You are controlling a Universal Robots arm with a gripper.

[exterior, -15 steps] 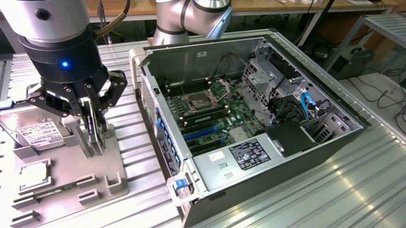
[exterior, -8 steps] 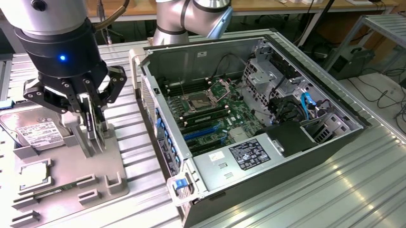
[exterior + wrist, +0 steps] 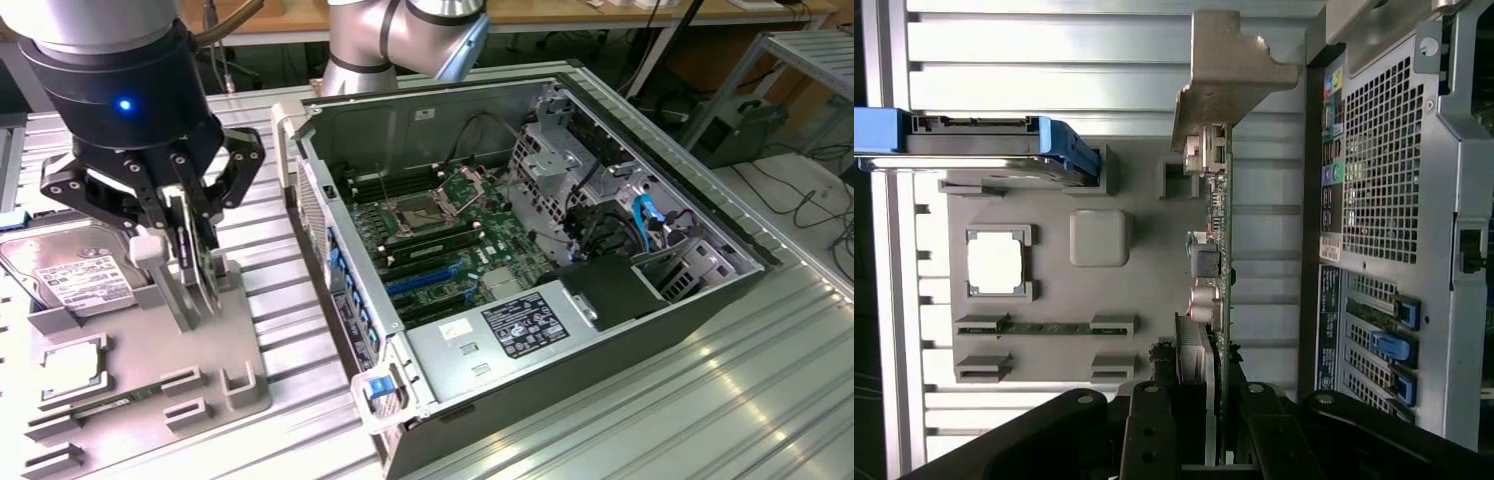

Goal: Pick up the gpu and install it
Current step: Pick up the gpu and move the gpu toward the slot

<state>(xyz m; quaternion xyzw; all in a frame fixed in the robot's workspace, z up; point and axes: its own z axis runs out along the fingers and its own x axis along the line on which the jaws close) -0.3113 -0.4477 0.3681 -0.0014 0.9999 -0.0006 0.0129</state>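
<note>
Over the tray (image 3: 134,400) at the exterior view's left, the gripper (image 3: 190,298) pinches the gpu (image 3: 1220,250), upright on edge, long axis along the fingers; the case (image 3: 400,120) lies right.

So the holder tray (image 3: 134,400) sits on the table (image 3: 694,400) at the exterior view's left, and the open PC case (image 3: 400,120) lies right beside it on the right. On the tray, the hard drive (image 3: 74,275) is at the far left. The CPU chip (image 3: 74,365) is just in front of it. The gpu (image 3: 1212,262) (image 3: 194,300) stands on edge nearer the case, with the gripper down over it.
</note>
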